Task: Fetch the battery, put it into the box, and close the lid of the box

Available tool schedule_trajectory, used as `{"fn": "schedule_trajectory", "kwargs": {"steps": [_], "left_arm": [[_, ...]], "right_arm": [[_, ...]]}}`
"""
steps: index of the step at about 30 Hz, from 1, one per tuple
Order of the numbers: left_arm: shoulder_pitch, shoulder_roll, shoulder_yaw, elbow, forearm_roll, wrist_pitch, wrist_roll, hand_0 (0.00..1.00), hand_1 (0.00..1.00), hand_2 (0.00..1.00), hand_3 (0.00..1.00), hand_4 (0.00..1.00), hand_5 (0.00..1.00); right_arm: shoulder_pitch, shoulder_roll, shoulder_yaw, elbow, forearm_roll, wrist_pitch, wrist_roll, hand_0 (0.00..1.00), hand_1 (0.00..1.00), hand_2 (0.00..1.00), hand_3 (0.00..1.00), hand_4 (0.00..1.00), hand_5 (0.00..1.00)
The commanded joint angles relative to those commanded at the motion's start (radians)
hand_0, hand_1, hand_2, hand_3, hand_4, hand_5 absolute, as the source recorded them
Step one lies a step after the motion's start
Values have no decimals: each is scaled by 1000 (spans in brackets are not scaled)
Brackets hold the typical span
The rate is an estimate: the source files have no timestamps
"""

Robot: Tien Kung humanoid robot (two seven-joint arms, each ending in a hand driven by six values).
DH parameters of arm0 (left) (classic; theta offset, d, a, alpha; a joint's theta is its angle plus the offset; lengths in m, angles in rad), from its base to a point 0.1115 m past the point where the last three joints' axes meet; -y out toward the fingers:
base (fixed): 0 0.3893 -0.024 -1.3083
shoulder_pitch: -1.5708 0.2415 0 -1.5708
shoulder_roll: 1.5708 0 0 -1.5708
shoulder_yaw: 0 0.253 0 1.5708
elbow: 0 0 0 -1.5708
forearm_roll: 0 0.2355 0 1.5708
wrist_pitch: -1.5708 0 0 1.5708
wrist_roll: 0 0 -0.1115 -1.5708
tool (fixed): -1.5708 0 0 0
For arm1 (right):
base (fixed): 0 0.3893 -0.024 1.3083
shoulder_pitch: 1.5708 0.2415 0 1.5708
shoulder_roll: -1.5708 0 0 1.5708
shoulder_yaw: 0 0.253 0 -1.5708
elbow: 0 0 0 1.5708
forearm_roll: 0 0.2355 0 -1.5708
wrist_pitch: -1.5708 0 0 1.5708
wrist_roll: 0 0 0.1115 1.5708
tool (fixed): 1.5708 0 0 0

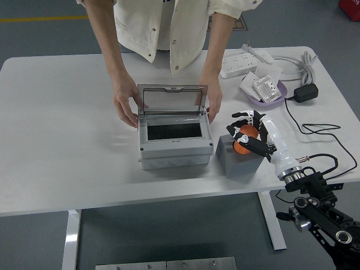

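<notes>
White, matte table point(67, 140) over grey floor. At centre I see the box point(175, 147), grey rigid plastic with its clear smoky lid point(172, 100) upright, steadied by a person's hands point(125, 104) at 9 and 3 o'clock. At the box's 3 o'clock, my right robot hand point(247, 130) curls around the battery point(244, 142), a smooth orange cylinder seated in a grey block holder point(239, 157). Risk, as I judge it: the slick cylinder slips, or the holder lifts with it.

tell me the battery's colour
Orange battery, seen in the head view, in the right hand.
</notes>
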Motion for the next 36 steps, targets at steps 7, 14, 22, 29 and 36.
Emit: {"fn": "schedule_trajectory", "kwargs": {"steps": [7, 14, 22, 29, 36], "left_arm": [[-2, -2, -3, 0, 3, -1, 0, 592, 743, 570, 521, 131, 2], [-2, -3, -12, 0, 12, -3, 0, 591, 743, 571, 522, 134, 2], [-2, -2, -13, 0, 13, -3, -2, 588, 746, 572, 522, 135, 2], [-2, -2, -14, 0, 17, -4, -3, 587, 746, 573, 521, 135, 2], [0, -2, -16, 0, 20, -4, -3, 579, 748, 574, 522, 133, 2]], "right_arm": [[4, 4, -6, -12, -6, 5, -6, 600, 550, 482, 608, 855, 323], [6, 7, 5, -10, -21, 12, -15, 600, 560, 482, 620, 854, 321], [4, 7, 0, -14, -21, 11, -18, 618, 607, 591, 740, 853, 311], [4, 7, -9, -22, -19, 10, -22, 613, 604, 596, 741, 853, 313], [3, 9, -17, -31, -12, 6, -23, 600, 596, 618, 740, 852, 313]]}}
